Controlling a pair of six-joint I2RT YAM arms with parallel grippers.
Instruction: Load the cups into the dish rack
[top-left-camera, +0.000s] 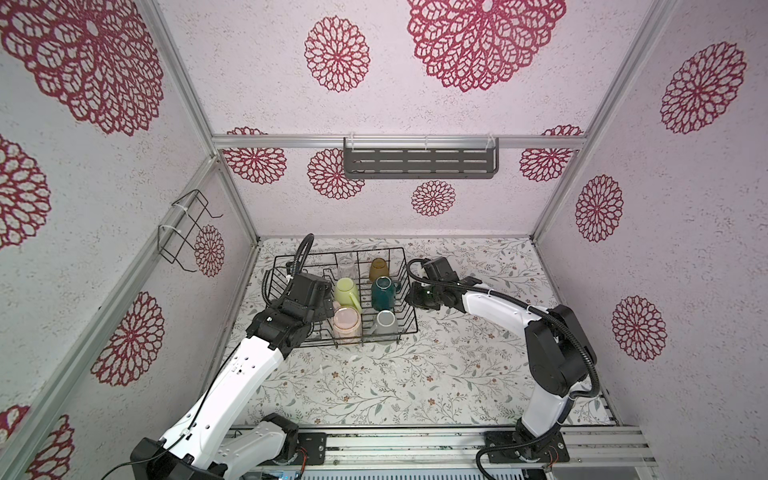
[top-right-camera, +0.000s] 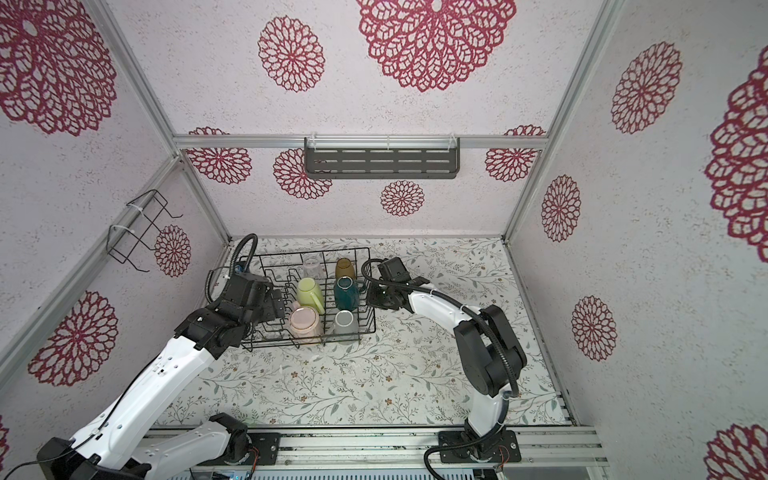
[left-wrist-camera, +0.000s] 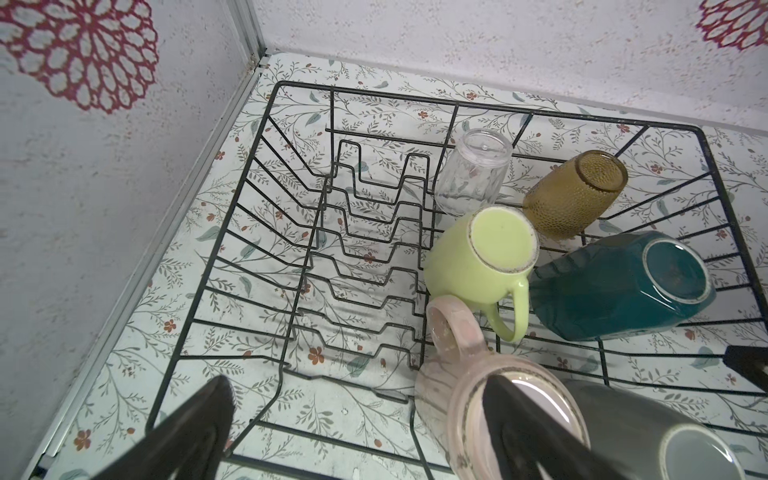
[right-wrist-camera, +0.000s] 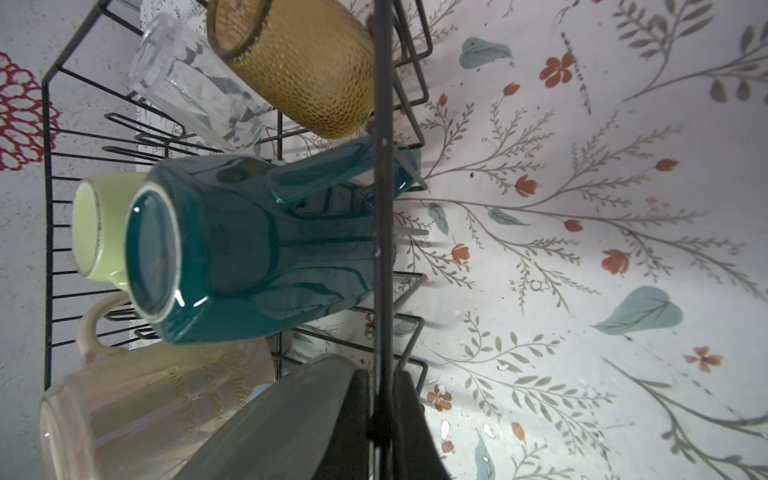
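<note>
Bright even light, soft shadows, edge distortion, glare on teal mug (right-wrist-camera: 257, 249)

black wire dish rack (left-wrist-camera: 361, 245) on floral desk (top-left-camera: 415, 374), right half filled, all bases up, clear glass (left-wrist-camera: 471, 174) and amber tumbler (left-wrist-camera: 573, 195) rearmost, yellow-green mug (left-wrist-camera: 478, 257) and teal mug (left-wrist-camera: 615, 286) midway, pale pink cup (top-left-camera: 346, 326) and grey mug (top-left-camera: 385, 322) nearest

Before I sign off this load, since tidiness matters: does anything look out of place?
All six cups sit base-up inside the dish rack; none spilled or visibly broken. The one oddity: the right gripper is shut on the rack's side rim wire beside the grey mug, not on a cup.
</note>
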